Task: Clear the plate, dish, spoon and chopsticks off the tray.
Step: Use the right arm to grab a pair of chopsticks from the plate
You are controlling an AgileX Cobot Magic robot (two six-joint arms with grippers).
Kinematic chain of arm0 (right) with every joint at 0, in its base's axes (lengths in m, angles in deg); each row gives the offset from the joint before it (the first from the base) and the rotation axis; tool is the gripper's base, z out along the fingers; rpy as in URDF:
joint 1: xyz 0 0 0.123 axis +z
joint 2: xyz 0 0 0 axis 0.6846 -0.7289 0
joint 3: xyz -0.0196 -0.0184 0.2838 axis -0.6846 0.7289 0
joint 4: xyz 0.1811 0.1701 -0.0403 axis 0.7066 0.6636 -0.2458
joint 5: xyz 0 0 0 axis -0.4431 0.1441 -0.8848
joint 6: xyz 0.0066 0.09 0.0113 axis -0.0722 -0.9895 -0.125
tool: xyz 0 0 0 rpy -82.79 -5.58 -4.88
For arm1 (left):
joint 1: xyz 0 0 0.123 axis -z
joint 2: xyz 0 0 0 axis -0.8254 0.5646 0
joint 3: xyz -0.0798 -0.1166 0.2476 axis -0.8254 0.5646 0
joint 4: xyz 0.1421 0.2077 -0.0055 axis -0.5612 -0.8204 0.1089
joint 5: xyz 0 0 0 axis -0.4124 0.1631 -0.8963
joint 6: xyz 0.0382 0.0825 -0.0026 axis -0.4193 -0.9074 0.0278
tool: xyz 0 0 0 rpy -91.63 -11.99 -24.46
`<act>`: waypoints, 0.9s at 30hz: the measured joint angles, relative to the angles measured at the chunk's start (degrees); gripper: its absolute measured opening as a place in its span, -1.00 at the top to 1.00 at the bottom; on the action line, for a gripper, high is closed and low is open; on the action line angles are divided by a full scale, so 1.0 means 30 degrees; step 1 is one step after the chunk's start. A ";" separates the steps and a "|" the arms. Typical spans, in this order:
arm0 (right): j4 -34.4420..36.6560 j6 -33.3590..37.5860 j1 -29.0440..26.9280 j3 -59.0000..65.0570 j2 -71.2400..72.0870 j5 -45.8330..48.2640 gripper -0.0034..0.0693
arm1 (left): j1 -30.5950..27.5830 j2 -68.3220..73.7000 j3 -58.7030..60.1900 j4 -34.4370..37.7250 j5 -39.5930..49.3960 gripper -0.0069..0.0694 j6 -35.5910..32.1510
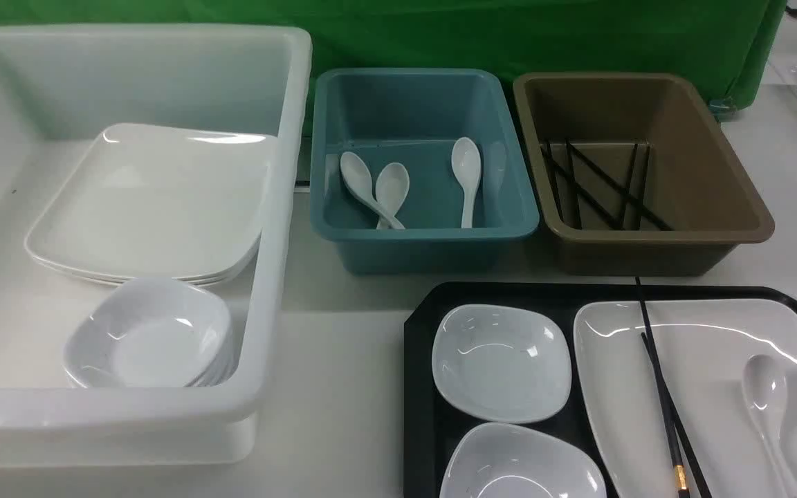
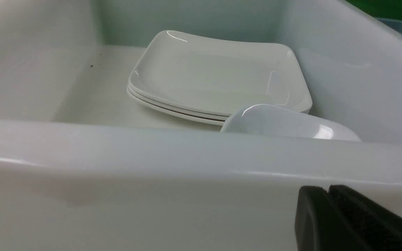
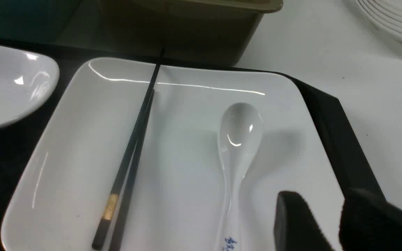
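Front view: between the arms, facing forward and down across the tabletop (image 1: 343, 360), farthest back.
Left wrist view: low and close, facing over the near wall of the white bin (image 2: 187, 153).
Right wrist view: close above the plate (image 3: 187, 157), facing forward.
Shared with front: bin left, plate right.

Bright Scene, Glossy Glare

We see even, bright light, with white streaks of glare curving across the plate (image 1: 710, 387) and small highlights on the dishes (image 1: 501, 363). The spoon (image 3: 237, 139) throws a soft shadow to one side. Inside the brown bin (image 1: 710, 187) the light is dimmer. Our right wrist view blurs the fingertips (image 3: 297, 216) close to the lens, while the gold bands and rims look fairly crisp.
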 joint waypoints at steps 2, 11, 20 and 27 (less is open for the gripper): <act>0.0000 0.0000 0.0000 0.0000 0.0000 0.0000 0.24 | 0.0000 0.0000 0.0000 0.0000 0.0000 0.77 0.0000; 0.0000 0.0000 0.0000 0.0000 0.0000 0.0000 0.24 | 0.0000 0.0000 0.0000 0.0346 -0.0689 0.77 0.0788; 0.0000 0.0000 0.0000 0.0000 0.0000 0.0000 0.24 | 0.0000 0.0000 0.0000 0.6626 -0.5835 0.77 0.2701; 0.0000 0.0000 0.0000 0.0000 0.0000 -0.0412 0.24 | 0.0000 0.0000 0.0000 0.7008 -1.0024 0.77 0.5610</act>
